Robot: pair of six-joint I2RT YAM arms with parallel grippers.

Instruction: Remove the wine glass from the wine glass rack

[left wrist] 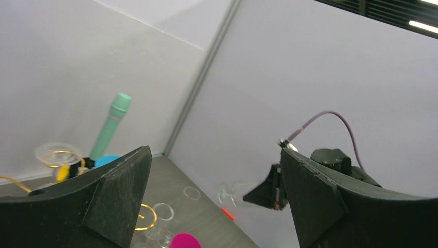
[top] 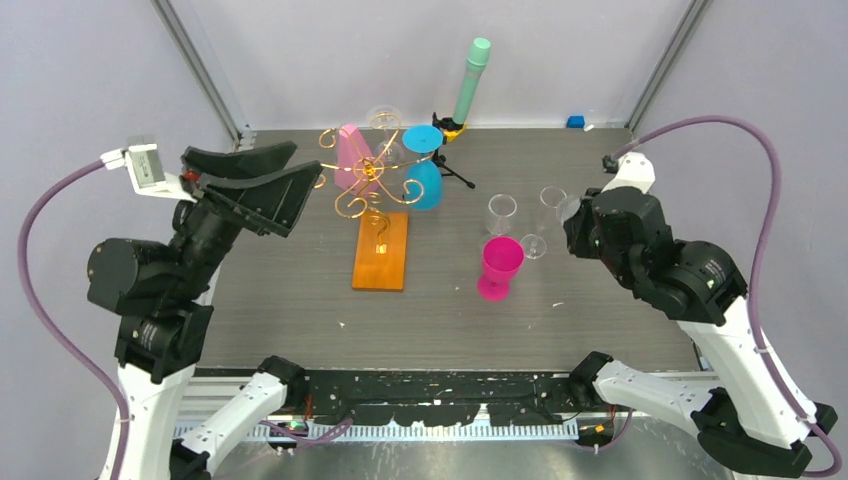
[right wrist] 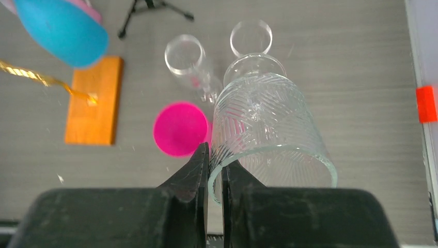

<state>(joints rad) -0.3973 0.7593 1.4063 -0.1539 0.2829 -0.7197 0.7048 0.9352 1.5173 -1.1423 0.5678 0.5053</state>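
The wine glass rack (top: 372, 178) is gold wire scrolls on an orange-brown wooden base (top: 381, 252), standing left of centre. A pink glass (top: 352, 155), a blue glass (top: 425, 168) and a clear one (top: 383, 120) hang on it. My right gripper (right wrist: 214, 165) is shut on the rim of a clear ribbed wine glass (right wrist: 268, 119), held over the table's right side, away from the rack. In the top view that gripper (top: 578, 222) sits right of the standing glasses. My left gripper (top: 305, 165) is open and empty, raised just left of the rack; its fingers (left wrist: 103, 201) stand wide apart.
A magenta glass (top: 498, 268) and two clear glasses (top: 501, 212) (top: 552, 200) (top: 533, 245) stand right of the rack. A small black tripod with a mint-green cylinder (top: 470, 80) is at the back. A blue block (top: 575, 122) lies by the back wall.
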